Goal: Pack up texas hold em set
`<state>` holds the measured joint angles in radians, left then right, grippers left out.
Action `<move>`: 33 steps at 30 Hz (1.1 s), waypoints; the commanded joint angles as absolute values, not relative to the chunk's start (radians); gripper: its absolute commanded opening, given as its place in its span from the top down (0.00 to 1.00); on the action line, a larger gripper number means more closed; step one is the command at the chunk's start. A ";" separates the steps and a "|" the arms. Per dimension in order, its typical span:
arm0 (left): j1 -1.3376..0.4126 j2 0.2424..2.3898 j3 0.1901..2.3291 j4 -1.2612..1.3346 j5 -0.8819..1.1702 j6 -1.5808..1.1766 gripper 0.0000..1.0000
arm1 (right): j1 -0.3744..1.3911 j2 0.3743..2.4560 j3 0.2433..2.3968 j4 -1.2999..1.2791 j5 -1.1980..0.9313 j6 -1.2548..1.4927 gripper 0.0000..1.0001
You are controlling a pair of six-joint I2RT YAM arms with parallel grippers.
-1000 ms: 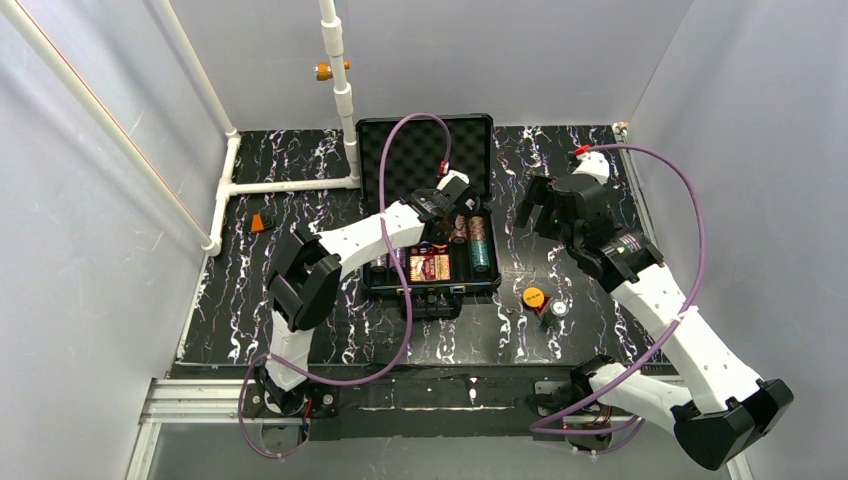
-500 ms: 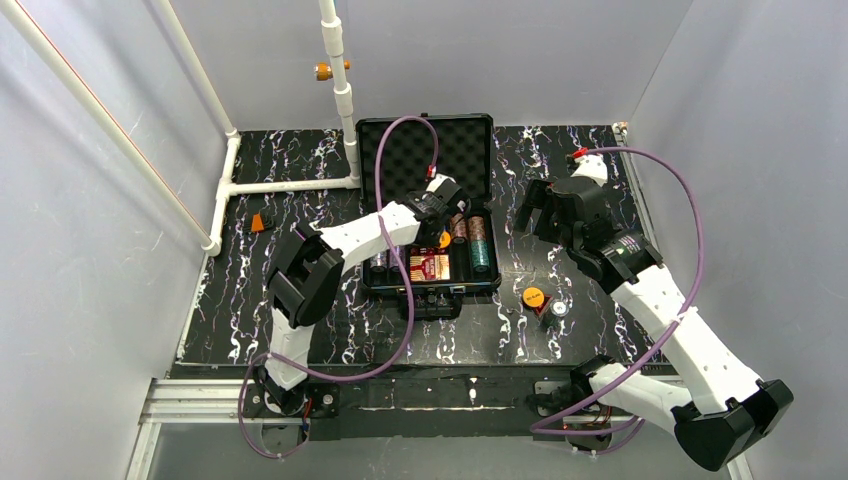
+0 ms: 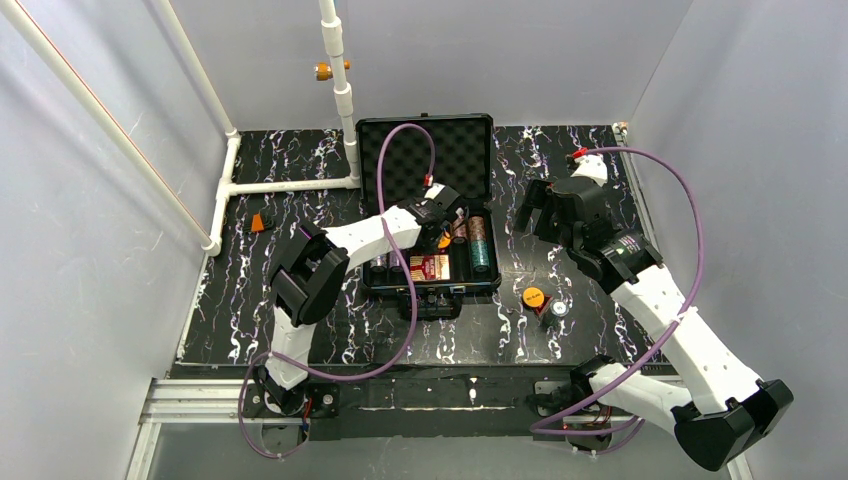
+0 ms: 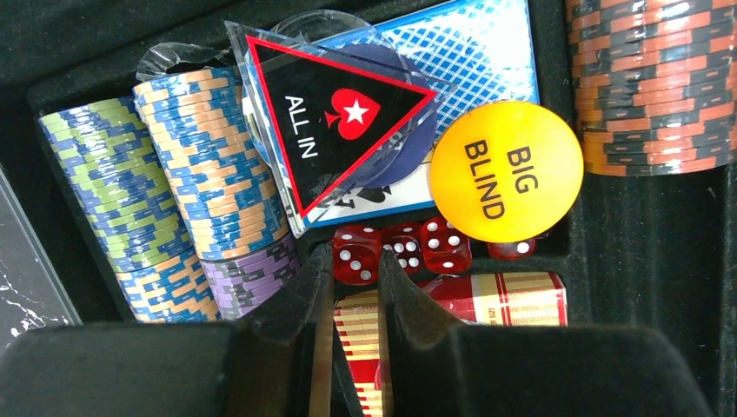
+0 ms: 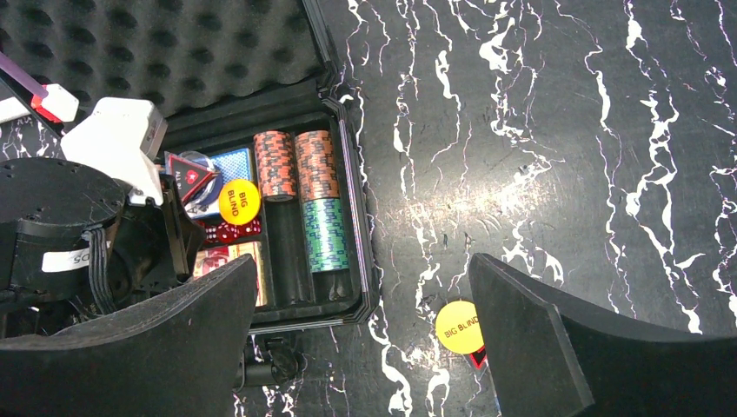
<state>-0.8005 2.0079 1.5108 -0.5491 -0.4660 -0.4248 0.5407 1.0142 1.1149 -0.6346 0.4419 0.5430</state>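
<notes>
The black case (image 3: pixel 370 130) of the texas hold em set lies open with its foam lid (image 5: pixel 156 52) leaning back. My left gripper (image 4: pixel 356 259) hovers slightly open and empty inside the case, over red dice (image 4: pixel 404 248) and a red card deck (image 4: pixel 513 300). Beyond them lie an orange BIG BLIND disc (image 4: pixel 506 171), a clear ALL IN triangle (image 4: pixel 335 122), a blue deck (image 4: pixel 469 52) and chip rows (image 4: pixel 209 174). My right gripper (image 5: pixel 363 261) hangs open above the table right of the case. A second orange BIG BLIND disc (image 5: pixel 458 327) and a clear disc (image 3: pixel 558 309) lie on the table.
A small orange block (image 3: pixel 258 222) sits on the mat at far left. White pipes (image 3: pixel 290 184) run along the back left. One chip groove (image 5: pixel 289 261) in the case is only about half full. The case handle (image 3: pixel 432 304) faces the near edge.
My left gripper has drawn back towards the near left inside the case, uncovering the orange disc there. The right arm has barely moved.
</notes>
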 commanded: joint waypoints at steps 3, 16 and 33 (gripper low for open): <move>-0.798 1.982 1.477 -0.547 -0.460 -0.456 0.96 | 0.543 1.007 1.113 -0.623 0.435 0.531 0.02; -0.797 1.868 1.394 -0.500 -0.460 -0.437 0.36 | 0.543 1.010 1.122 -0.647 0.433 0.544 0.01; -0.767 1.396 1.106 -0.442 -0.548 -0.206 0.02 | 0.543 1.032 1.106 -0.740 0.426 0.559 0.02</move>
